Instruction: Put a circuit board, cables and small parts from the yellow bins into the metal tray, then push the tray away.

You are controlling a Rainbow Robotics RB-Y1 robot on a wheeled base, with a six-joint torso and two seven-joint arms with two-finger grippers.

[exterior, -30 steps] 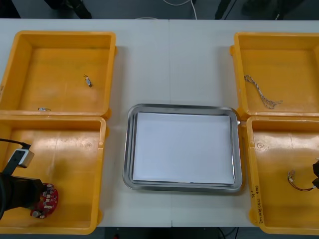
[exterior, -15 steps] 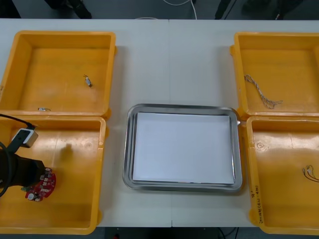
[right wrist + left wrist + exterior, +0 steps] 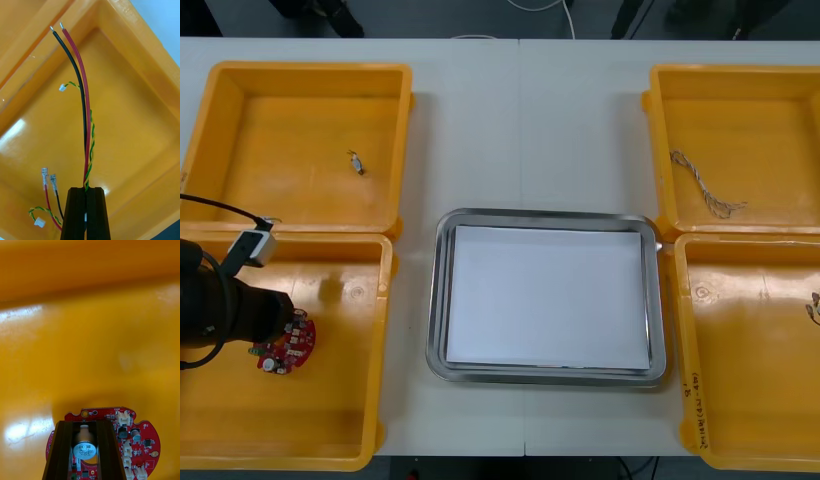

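Snagging on the near-left bin (image 3: 386,300) wall could knock the circuit board (image 3: 144,438) from the left gripper (image 3: 85,425)'s pinch; the right gripper (image 3: 86,191) clamps cables (image 3: 85,105).

Under me lies a light table (image 3: 470,130), pale grey and matte, spreading to both sides of what I see from above. A thin seam (image 3: 520,100) runs straight down its middle from the far edge towards me, and I pick it up again close to the near edge. Beyond the far edge there is dark grey floor (image 3: 440,15). On it, near the middle, lies a loop of white cord (image 3: 540,6), cut off at the top. Past the near edge I see a narrow dark strip (image 3: 530,470); what it is I cannot tell. From my right wrist I catch one pale corner of the table top.
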